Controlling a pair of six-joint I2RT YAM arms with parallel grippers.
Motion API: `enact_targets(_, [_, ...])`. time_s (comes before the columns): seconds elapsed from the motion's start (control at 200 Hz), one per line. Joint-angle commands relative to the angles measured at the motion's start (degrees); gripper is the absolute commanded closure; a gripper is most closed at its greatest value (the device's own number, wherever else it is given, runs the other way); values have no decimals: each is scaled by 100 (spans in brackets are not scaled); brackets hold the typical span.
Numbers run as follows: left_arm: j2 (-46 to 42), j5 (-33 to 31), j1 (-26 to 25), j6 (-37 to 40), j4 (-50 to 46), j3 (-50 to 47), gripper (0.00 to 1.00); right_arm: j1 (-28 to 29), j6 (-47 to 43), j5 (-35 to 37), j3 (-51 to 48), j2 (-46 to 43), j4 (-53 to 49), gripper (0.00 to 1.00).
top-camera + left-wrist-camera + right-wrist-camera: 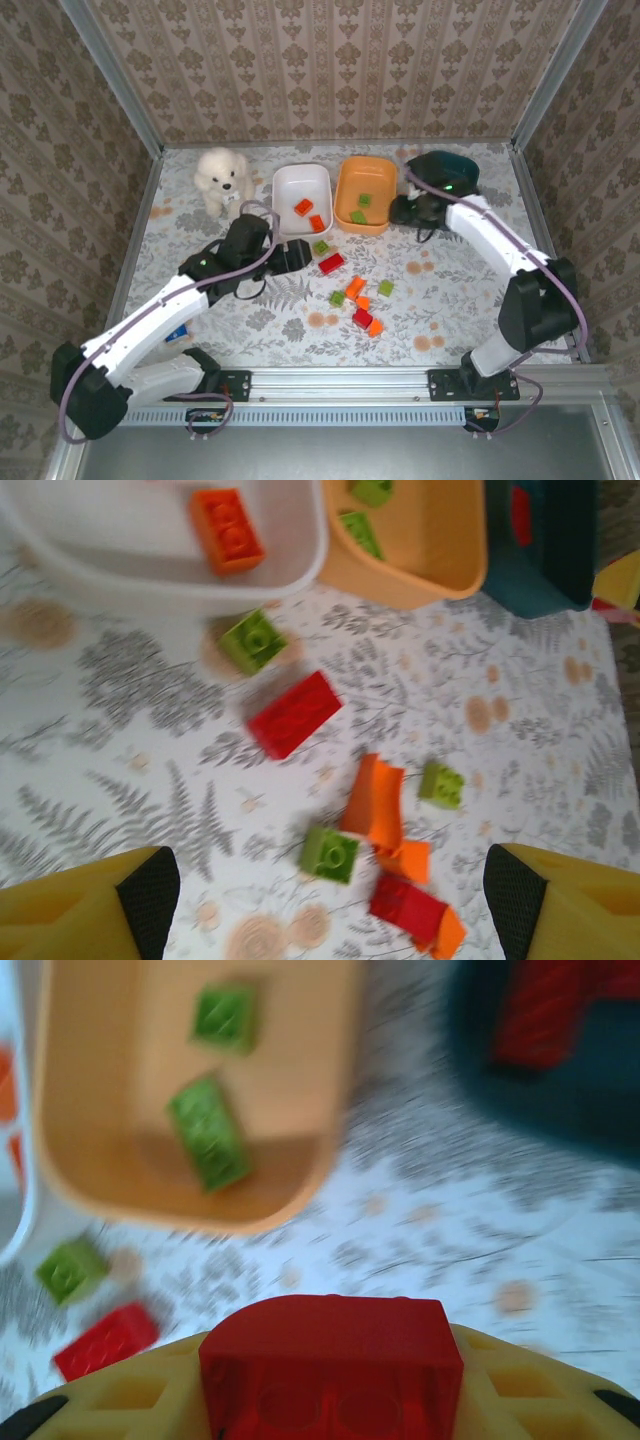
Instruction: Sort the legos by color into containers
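Red lego (330,1355) seemingly between right jaws

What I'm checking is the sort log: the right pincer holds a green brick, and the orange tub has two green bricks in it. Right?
Not quite: the right pincer holds a red brick, not a green one, as the right wrist view shows. The orange tub does have two green bricks in it.

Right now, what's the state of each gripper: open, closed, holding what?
Left gripper: jaws open, holding nothing.
Right gripper: jaws shut on a red lego.
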Motion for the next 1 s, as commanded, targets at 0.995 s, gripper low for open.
enact_targets(0.995, [2252, 113, -993, 1574, -868, 1772, 19, -1499, -352, 163, 2899, 2211, -1251, 31])
